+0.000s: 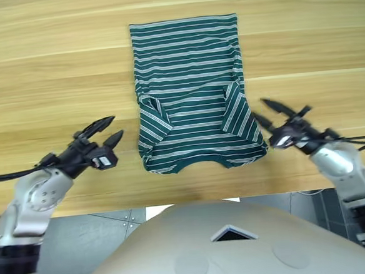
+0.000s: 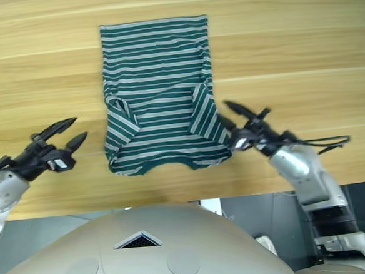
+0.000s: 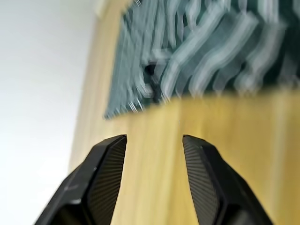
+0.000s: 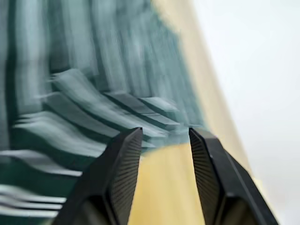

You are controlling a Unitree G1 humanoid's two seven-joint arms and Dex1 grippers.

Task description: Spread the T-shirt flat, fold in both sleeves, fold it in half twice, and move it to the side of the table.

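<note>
A green striped shirt (image 1: 192,92) lies flat on a wooden counter (image 1: 52,71), seen from the robot's head. Its long axis runs from 12 o'clock, the straight hem far from the robot, to 6 o'clock, the neckline end near the counter's front edge. The left sleeve (image 1: 155,119) and the right sleeve (image 1: 234,108) are already folded inward over the body, so the shirt is a narrow upright rectangle. The left pincer (image 1: 115,126) hovers over the counter with its fingers apart. The shirt's near-left corner lies between 4 and 5 o'clock from it, across a strip of bare wood. The right pincer (image 1: 259,108), fingers also apart, sits just beside the shirt's near-right edge, with the cloth toward 9 o'clock. Whether a fingertip touches the fabric cannot be told. The right arm is the nearer of the two. Both pincers flank the neckline end, holding nothing. The next step is probably the first fold in half, which would carry one end toward the other along the 12-to-6 line. The loose sleeve flaps could slip open when the near corners are lifted.
</note>
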